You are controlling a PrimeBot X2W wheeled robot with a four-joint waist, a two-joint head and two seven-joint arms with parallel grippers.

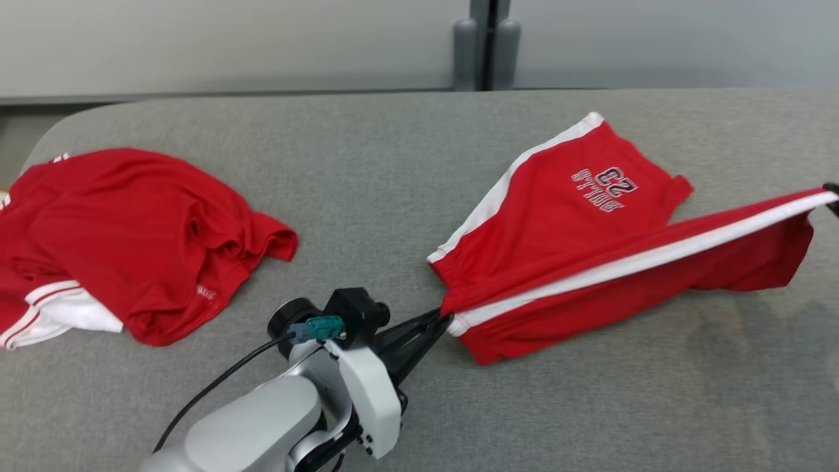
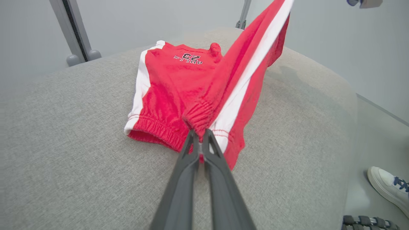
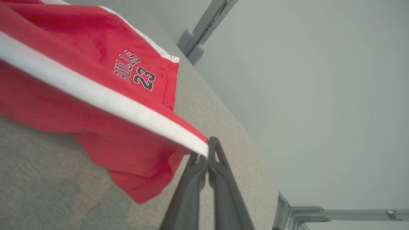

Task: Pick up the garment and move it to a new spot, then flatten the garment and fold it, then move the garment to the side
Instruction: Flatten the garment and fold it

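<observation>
Red shorts (image 1: pixel 564 216), centre right of the head frame, half resting on the bench (image 1: pixel 367 196), striped edge stretched from lower centre to right edge between my left pincer (image 1: pixel 446 318), clenched on the waistband, and my right pincer (image 3: pixel 208 148), clenched on the leg hem.

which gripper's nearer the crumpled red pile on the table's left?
Left. The left gripper pinches the shorts at the waistband, right of the red pile; the right gripper holds their hem, much farther right.

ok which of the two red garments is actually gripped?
The striped shorts printed 23: left gripper holds the waistband, right gripper the leg hem. The crumpled red garment lies loose.
</observation>
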